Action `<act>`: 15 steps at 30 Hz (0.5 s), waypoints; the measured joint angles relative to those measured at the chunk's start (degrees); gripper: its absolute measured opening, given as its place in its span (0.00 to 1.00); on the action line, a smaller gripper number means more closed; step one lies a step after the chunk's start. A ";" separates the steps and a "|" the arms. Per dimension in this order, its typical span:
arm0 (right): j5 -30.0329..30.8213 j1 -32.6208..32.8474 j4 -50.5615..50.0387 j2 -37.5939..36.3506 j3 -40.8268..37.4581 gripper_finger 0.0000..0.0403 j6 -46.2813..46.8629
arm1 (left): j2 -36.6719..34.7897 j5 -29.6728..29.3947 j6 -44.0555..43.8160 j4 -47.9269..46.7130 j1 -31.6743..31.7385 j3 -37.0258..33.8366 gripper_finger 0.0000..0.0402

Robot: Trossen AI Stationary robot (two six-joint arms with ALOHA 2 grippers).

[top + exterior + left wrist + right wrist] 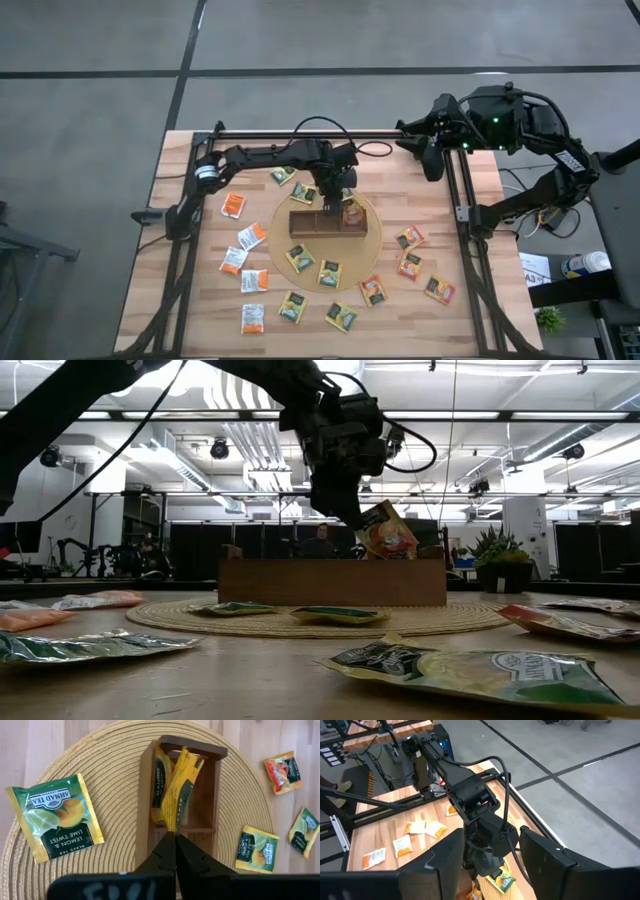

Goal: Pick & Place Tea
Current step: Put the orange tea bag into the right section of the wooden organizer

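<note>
Over the tray, high view: my left gripper [345, 205] hung above the right end of the wooden tray [310, 228] on the round woven mat [372, 245], fingers pressed on a tea sachet [351, 213]; loose sachets [361, 290] lay around on the table [460, 315].
Right arm, high view: my right gripper [432, 160] waited at the far right corner, fingers spread, holding nothing.
Low view: the pinched sachet [388, 532] hung tilted just above the tray's rim [332, 581].
Left wrist view: my fingertips [172, 851] clamped the yellow sachet's edge [179, 792], its lower part inside the end compartment beside another sachet [161, 782]; a green lemon-lime sachet [56, 817] lay on the mat.
Right wrist view: my spread fingers [545, 857] framed the left arm [470, 795] far off.
</note>
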 joint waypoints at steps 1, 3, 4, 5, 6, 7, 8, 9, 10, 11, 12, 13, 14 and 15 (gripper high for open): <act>0.00 0.00 0.05 0.00 -0.07 0.46 0.00 | 0.00 -0.06 -0.01 0.00 0.02 0.00 0.00; 0.01 0.00 0.04 0.00 -0.13 0.46 0.00 | 0.00 -0.20 -0.01 0.00 0.02 -0.02 0.00; 0.01 0.00 0.04 0.00 -0.13 0.46 0.00 | 0.00 -0.20 -0.02 0.00 0.02 -0.02 0.00; 0.01 0.00 0.06 0.00 -0.13 0.46 0.00 | 0.00 -0.20 -0.02 0.00 0.02 -0.02 0.00; 0.01 0.00 0.06 0.00 -0.13 0.46 0.00 | 0.00 -0.20 -0.02 0.00 0.02 -0.04 0.00; 0.02 0.00 0.06 0.00 -0.13 0.46 0.00 | 0.00 -0.20 -0.03 0.00 0.02 -0.04 0.00; 0.04 0.00 0.06 0.00 -0.13 0.46 0.00 | 0.00 -0.22 -0.09 -0.02 0.02 -0.04 0.00; 0.05 0.00 0.06 0.00 -0.13 0.46 0.00 | 0.00 -0.22 -0.15 -0.08 0.02 -0.07 0.00; 0.10 0.00 0.06 0.00 -0.13 0.46 0.00 | 0.00 -0.22 -0.39 -0.11 0.02 -0.07 0.00; 0.28 0.00 0.06 0.00 -0.13 0.46 0.00 | 0.00 -0.22 -0.59 -0.09 0.02 -0.07 0.00; 0.54 0.00 0.06 0.00 -0.13 0.46 0.00 | 0.00 -0.15 -0.84 -0.04 0.02 -0.09 0.00; 1.17 0.00 0.08 0.00 -0.13 0.46 0.00 | 0.00 0.02 -0.97 0.06 0.02 -0.12 0.00; 1.52 0.00 0.08 0.00 -0.13 0.46 0.00 | 0.05 0.23 -1.01 0.12 0.02 -0.13 0.00; 1.56 0.00 0.08 0.00 -0.13 0.46 0.00 | 0.25 0.42 -1.08 0.26 0.02 -0.13 0.00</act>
